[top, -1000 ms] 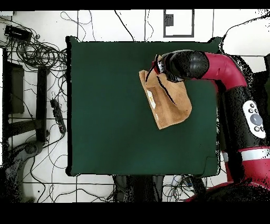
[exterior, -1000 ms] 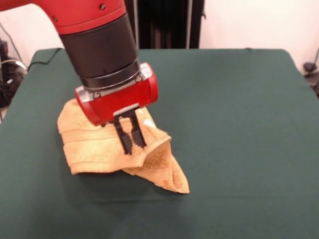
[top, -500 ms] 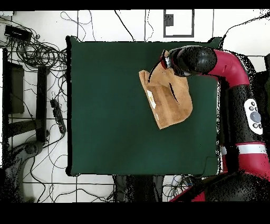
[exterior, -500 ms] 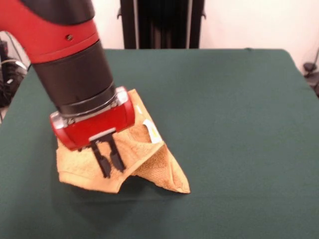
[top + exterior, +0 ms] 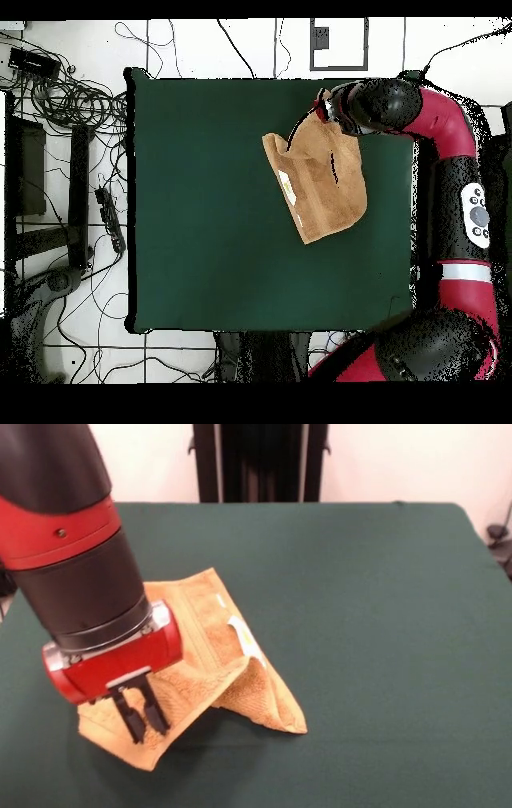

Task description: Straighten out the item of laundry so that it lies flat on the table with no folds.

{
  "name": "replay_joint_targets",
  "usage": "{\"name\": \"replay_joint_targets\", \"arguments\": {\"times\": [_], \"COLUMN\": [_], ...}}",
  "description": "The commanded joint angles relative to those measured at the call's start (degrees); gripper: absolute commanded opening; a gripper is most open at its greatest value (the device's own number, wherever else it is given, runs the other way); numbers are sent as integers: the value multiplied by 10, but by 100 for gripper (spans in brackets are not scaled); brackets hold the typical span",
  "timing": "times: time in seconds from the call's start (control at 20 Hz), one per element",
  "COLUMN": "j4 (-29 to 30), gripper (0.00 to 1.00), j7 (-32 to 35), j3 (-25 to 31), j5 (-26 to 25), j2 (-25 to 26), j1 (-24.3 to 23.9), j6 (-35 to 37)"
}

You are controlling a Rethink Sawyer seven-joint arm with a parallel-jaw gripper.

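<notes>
Front view: red-and-black arm's tool [image 5: 141, 718] has its two black fingers nearly together, pinched on a corner of the tan-orange terry towel [image 5: 204, 656] and holding that corner just off the dark green fabric-covered table [image 5: 376, 624]. Towel is still folded, one flap doubled over, white tag [image 5: 242, 634] showing on top. Overhead view: towel [image 5: 322, 188] lies toward the table's [image 5: 210, 210] arm-side edge, tool [image 5: 322, 106] at the towel's top corner.
</notes>
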Motion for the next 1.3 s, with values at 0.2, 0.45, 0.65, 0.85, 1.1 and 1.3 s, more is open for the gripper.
{"name": "replay_joint_targets", "arguments": {"times": [0.2,0.45,0.65,0.85,1.1,1.3], "j4": [-56,-6,-2,-4,-7,-7], "gripper": [0,0,0,100,100,100], "j7": [-205,-185,-184,-179,-178,-171], "j3": [7,-10,-14,-16,-17,-17], "j5": [-21,-16,-22,-24,-27,-26], "j2": [13,-3,-6,-6,-7,-8], "j1": [26,7,4,6,9,8], "j6": [74,38,33,33,35,32]}}
